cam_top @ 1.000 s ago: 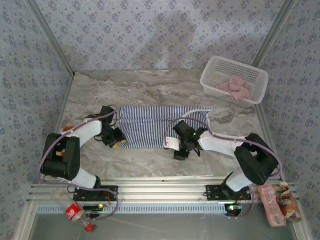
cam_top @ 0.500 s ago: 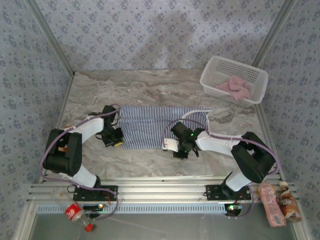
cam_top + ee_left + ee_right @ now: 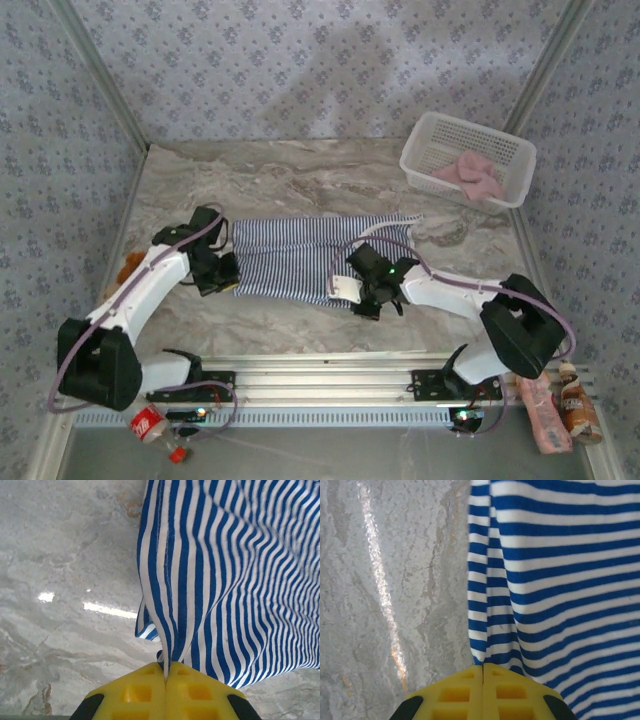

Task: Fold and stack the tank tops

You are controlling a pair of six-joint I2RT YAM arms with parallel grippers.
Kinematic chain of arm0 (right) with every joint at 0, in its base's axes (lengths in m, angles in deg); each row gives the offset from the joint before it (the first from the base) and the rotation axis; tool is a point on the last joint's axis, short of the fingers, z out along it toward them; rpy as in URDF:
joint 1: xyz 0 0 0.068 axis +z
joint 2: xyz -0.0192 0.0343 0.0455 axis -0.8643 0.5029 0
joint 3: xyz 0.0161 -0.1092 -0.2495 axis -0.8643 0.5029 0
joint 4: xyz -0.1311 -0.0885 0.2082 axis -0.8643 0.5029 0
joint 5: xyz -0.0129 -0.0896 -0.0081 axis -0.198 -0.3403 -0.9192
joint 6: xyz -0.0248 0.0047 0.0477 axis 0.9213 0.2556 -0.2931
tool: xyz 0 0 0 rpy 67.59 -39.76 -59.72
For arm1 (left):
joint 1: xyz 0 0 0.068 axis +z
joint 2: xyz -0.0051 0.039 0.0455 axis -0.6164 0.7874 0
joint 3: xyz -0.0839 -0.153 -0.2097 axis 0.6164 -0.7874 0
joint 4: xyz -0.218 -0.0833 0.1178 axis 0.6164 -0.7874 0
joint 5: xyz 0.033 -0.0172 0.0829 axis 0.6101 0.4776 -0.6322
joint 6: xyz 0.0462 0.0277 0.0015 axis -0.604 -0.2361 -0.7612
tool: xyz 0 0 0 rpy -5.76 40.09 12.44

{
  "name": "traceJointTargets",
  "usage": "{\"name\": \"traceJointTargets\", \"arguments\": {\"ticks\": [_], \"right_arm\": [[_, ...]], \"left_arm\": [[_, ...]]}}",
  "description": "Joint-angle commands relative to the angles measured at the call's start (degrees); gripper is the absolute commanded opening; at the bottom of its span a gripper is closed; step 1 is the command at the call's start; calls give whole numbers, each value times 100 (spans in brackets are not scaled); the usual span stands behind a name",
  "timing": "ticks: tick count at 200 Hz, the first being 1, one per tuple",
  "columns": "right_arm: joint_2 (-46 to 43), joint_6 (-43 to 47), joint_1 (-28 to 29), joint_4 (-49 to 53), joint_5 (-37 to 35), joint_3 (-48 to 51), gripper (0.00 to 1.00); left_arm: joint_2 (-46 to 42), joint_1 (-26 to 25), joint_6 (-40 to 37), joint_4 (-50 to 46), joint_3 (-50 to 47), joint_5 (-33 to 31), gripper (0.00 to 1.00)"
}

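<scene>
between both arms' fingers [image 3: 135, 695], striped top [image 3: 240, 580] pinched

Navy-and-white striped tank top [image 3: 300, 257], dusty pink tank top [image 3: 470, 175], white lattice basket [image 3: 432, 142], grey marbled table [image 3: 300, 180]

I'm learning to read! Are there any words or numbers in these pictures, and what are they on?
No words can be read here.
Red-labelled bottle: label too blurred.
Brown bottle: label too small.
Pink packet: print too small.
Striped tank top: stripes, no words.
</scene>
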Motion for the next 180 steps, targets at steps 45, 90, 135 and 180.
{"name": "traceJointTargets", "arguments": {"ticks": [45,90,135,180], "right_arm": [[-298,-175,32,211,104,99,4],[-310,-225,-94,295,364,-207,4],[67,29,-529,345,554,-776,4],[632,279,-894,268,697,-1313,4]], "left_arm": [[425,281,-145,-157,-24,-192,6],[955,330,-444,-179,546,-87,7],[1207,564,-741,-408,960,61,9],[1641,752,-1005,-438,1280,282,10]]}}
